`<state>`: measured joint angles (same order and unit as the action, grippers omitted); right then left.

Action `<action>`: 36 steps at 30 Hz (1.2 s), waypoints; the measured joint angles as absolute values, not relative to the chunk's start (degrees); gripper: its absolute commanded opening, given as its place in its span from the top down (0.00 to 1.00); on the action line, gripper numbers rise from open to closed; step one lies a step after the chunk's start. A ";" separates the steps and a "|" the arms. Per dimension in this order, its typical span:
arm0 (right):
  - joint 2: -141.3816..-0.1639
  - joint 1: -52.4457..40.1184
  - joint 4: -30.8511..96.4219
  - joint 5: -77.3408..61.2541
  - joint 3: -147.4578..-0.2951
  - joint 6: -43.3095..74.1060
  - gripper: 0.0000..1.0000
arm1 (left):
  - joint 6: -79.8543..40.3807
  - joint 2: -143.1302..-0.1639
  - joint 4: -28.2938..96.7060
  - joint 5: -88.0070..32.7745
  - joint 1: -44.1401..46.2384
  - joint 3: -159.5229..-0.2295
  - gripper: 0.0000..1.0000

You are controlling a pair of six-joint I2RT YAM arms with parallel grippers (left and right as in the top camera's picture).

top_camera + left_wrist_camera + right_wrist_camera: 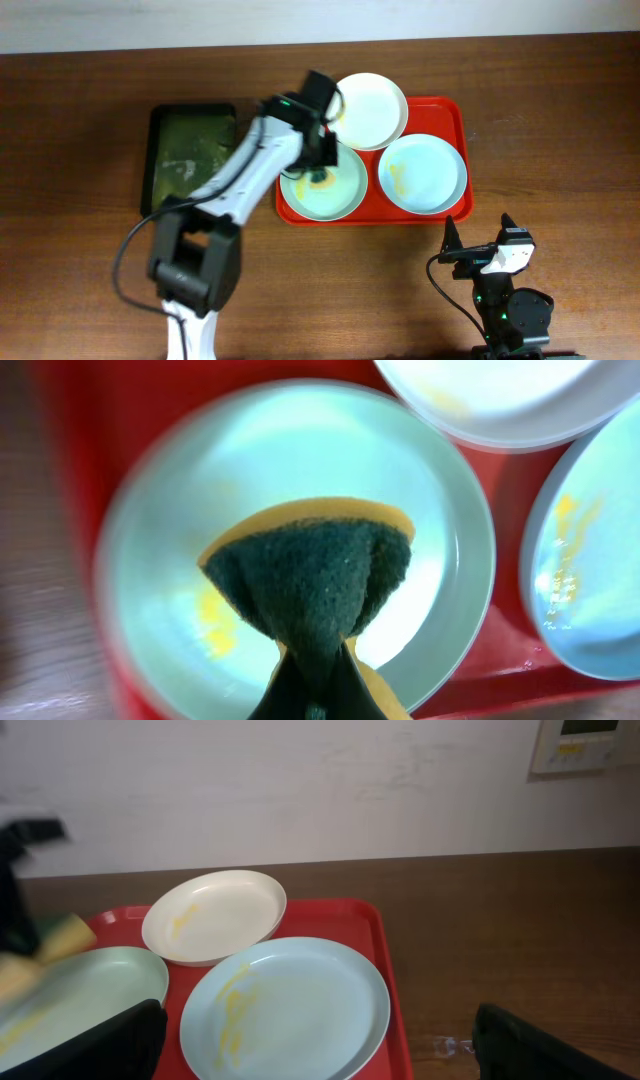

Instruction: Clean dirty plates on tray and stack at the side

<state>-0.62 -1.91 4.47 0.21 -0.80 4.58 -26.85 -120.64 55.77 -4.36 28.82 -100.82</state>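
Sponge (315, 585) fills the middle of the left wrist view, green scouring face toward the lens and yellow foam behind, pinched at its waist so it flares like a bow. The left gripper (325, 158) is clamped on it; its fingers are mostly hidden under the fold. Right behind the sponge lies the left plate (300, 450), pale aqua, in the tray's (455, 115) near-left part, with a yellow smear showing just left of the sponge and a fainter one farther up. Whether the sponge presses the plate or hangs just above it cannot be told. The right plate (422, 173), also aqua with yellow streaks, sits beside it on the tray, and the white plate (370, 110) lies at the far edge, partly over the rim, with a yellowish mark of its own. All three are on the tray and nothing is stacked at the side, so I judge this the scrubbing of the first plate, early in the job. The next move calls for firm downward contact and a sweep leftward across the smear, kept light enough not to skid the plate into its neighbours. The right gripper (480, 235) stands spread and empty near the table's (80, 200) front edge, right by the tray's near-right corner. A green tray (190, 160) lies left of the red one.
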 measured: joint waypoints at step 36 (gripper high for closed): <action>-115.61 -16.73 35.83 -20.49 -78.63 7.70 0.52 | -24.82 -125.99 54.57 -7.55 26.09 -100.75 1.00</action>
<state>-115.61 -16.73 35.83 -20.49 -78.63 7.70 -24.82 -125.99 54.57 -7.55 26.09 -100.75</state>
